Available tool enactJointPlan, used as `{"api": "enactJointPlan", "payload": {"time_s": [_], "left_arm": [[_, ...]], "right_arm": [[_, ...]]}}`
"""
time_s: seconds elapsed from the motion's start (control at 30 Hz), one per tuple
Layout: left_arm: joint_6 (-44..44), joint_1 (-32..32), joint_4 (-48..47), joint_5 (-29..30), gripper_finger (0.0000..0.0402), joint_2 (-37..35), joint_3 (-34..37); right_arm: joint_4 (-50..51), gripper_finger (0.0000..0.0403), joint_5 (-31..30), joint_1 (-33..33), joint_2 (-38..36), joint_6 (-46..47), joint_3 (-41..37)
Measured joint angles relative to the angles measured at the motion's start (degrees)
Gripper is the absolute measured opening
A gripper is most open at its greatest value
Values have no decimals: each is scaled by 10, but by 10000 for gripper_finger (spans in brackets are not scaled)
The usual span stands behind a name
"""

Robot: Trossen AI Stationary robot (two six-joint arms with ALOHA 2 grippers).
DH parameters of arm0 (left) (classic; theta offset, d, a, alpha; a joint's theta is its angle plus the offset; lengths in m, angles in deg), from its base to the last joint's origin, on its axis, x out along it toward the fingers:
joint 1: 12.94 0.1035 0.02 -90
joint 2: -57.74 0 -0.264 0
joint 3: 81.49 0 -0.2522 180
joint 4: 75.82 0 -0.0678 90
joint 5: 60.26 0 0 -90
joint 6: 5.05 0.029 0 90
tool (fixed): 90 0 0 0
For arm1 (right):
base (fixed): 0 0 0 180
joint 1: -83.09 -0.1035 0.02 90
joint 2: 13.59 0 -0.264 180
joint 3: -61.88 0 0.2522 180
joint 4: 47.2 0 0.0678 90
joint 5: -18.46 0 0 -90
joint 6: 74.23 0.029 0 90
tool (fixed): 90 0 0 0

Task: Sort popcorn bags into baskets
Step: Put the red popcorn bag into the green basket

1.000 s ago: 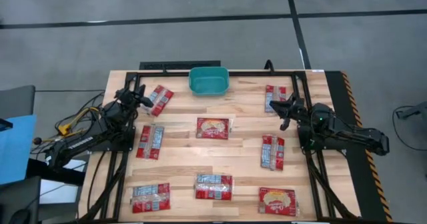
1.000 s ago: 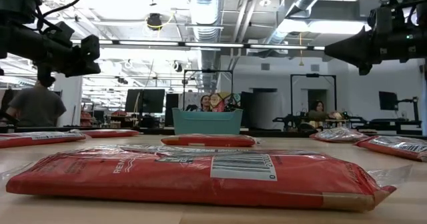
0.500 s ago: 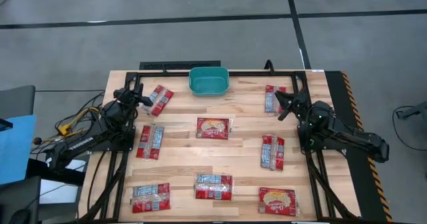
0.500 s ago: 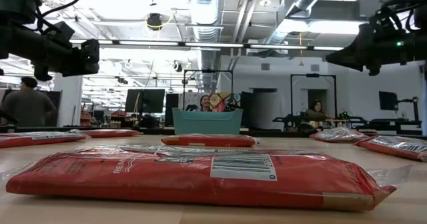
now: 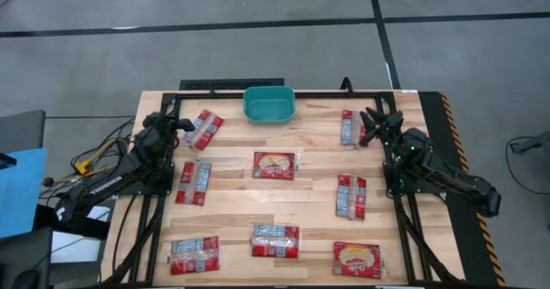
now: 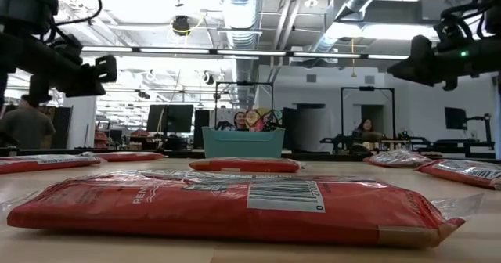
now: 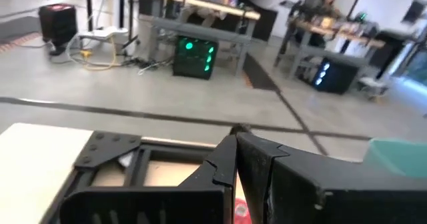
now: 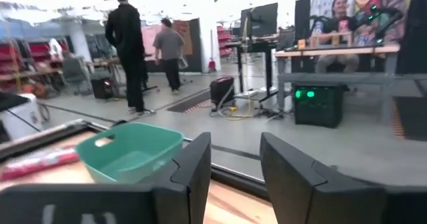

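Observation:
Several red popcorn bags lie flat on the wooden table, among them one at the far left (image 5: 206, 127), one at the far right (image 5: 352, 127) and one in the middle (image 5: 274, 164). The teal basket (image 5: 269, 105) stands at the middle of the far edge and looks empty in the right wrist view (image 8: 130, 151). My left gripper (image 5: 185, 123) hovers shut beside the far-left bag, above the table. My right gripper (image 5: 379, 119) hovers open beside the far-right bag, with nothing between its fingers (image 8: 235, 164).
A black frame rail (image 5: 223, 91) runs along the table's far edge and down both sides. More bags lie along the near edge (image 5: 275, 240), the closest filling the low view (image 6: 235, 204). People stand and sit in the room beyond the table.
My right gripper has swung toward the table's far edge, turning from pointing at the table's middle to pointing past the far-right bag. No bag has moved.

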Motion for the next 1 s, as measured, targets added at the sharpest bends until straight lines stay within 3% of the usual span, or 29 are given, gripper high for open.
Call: {"api": "enactJointPlan", "payload": {"time_s": [0.23, 0.33, 0.53, 0.7, 1.0], "left_arm": [[63, 7, 8, -114, 0, 43, 0], [26, 7, 45, -140, 0, 47, -3], [2, -4, 59, -305, 0, 47, -18], [-10, -25, 52, -318, 0, 47, -18], [-22, -74, -15, -329, 0, 49, -19]], "right_arm": [[17, 166, 8, 7, 0, -8, 0], [-41, 168, 16, 7, 0, 17, 0], [-1, 164, 70, -14, 2, 95, 18], [77, 157, 33, -29, 5, 156, 18], [151, 139, 46, -52, 65, 261, 35]]}}
